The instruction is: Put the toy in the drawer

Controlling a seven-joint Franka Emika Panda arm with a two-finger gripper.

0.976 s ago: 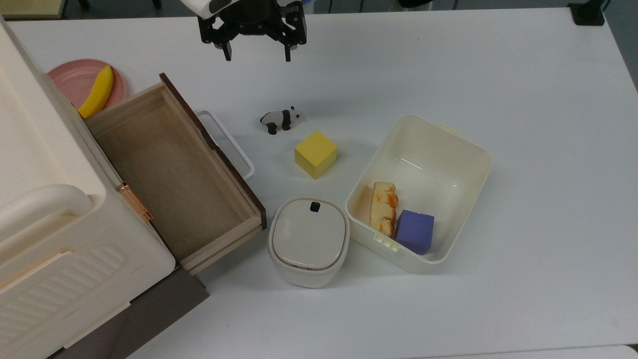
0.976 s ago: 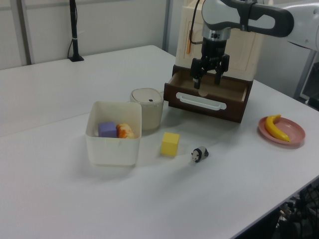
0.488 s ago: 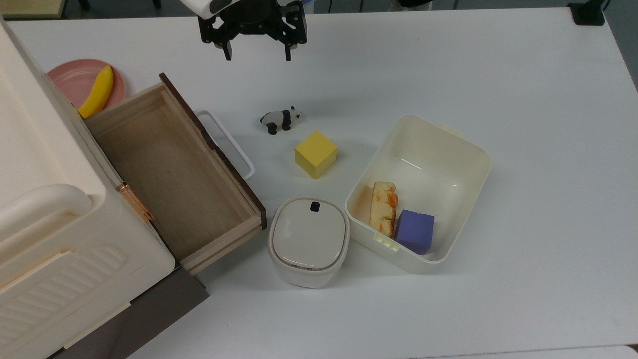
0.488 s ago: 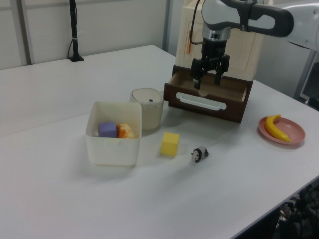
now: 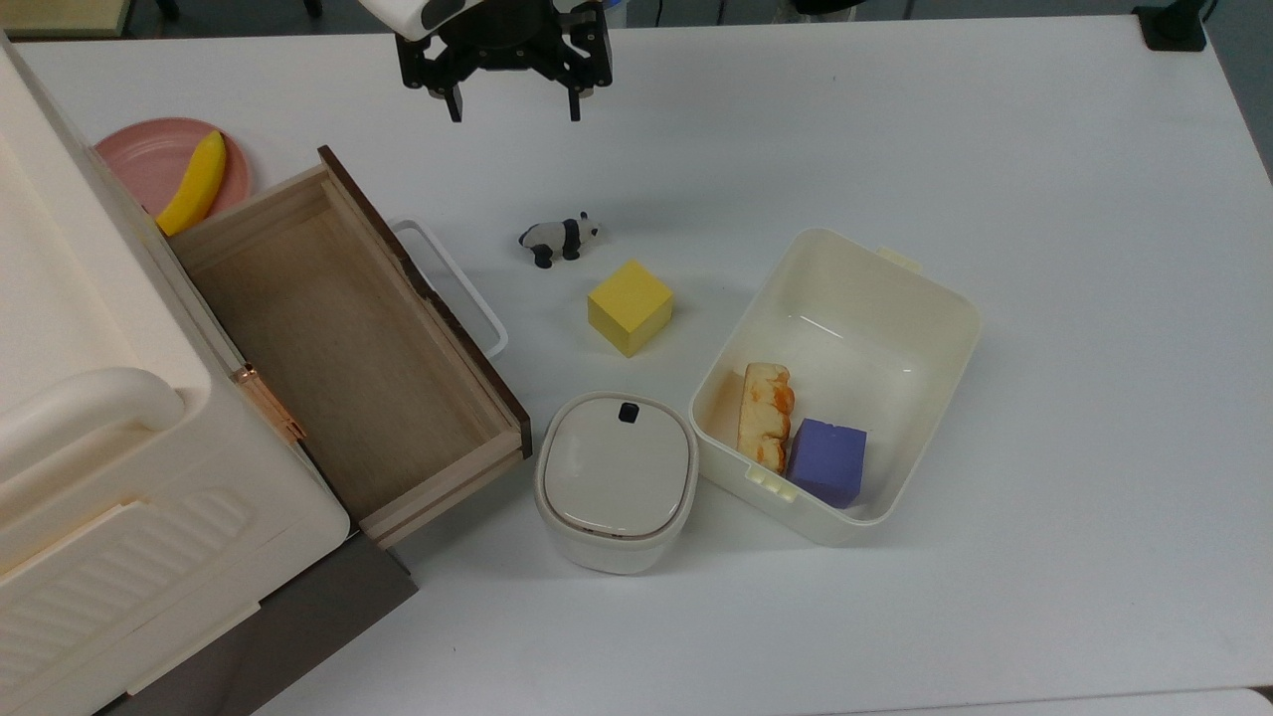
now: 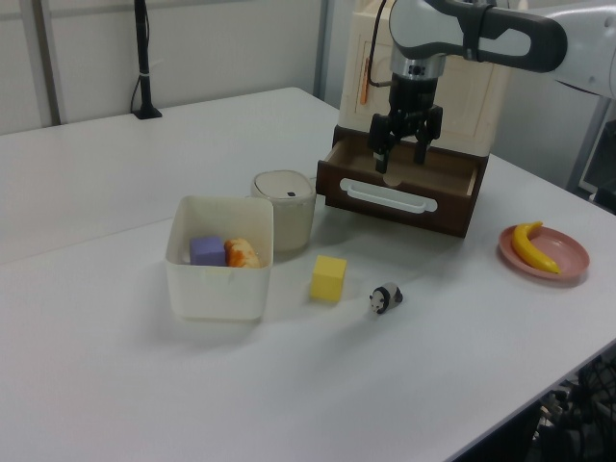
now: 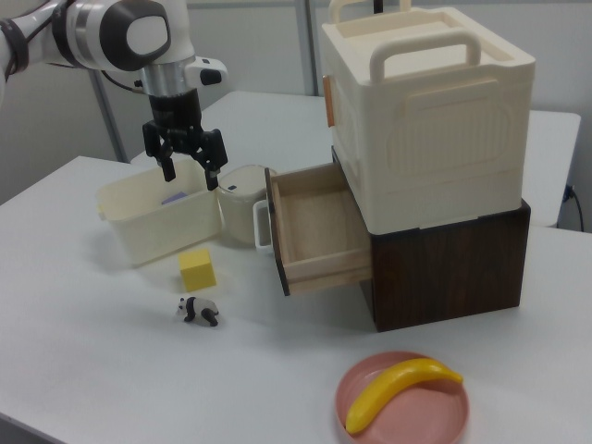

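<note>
The toy (image 5: 559, 239) is a small black-and-white panda on the white table, just beyond the yellow cube (image 5: 630, 307); it also stands out as the toy (image 6: 385, 297) and the toy (image 7: 199, 311). The drawer (image 5: 343, 338) is pulled out, light wood inside, with a dark front and a white loop handle (image 5: 453, 288); nothing lies in it. My gripper (image 5: 514, 109) hangs open high above the table, beyond the panda toward the top view's upper edge, holding nothing. In the left view my gripper (image 6: 397, 164) appears in front of the drawer (image 6: 404, 188).
A cream tub (image 5: 900, 298) with a purple cube (image 5: 827, 462) and a piece of bread (image 5: 766, 413) sits at the top view's right. A lidded cream pot (image 5: 617, 477) stands by the drawer's corner. A pink plate (image 5: 149, 164) holds a banana (image 5: 194, 184). A cream cabinet (image 7: 425, 120) tops the drawer unit.
</note>
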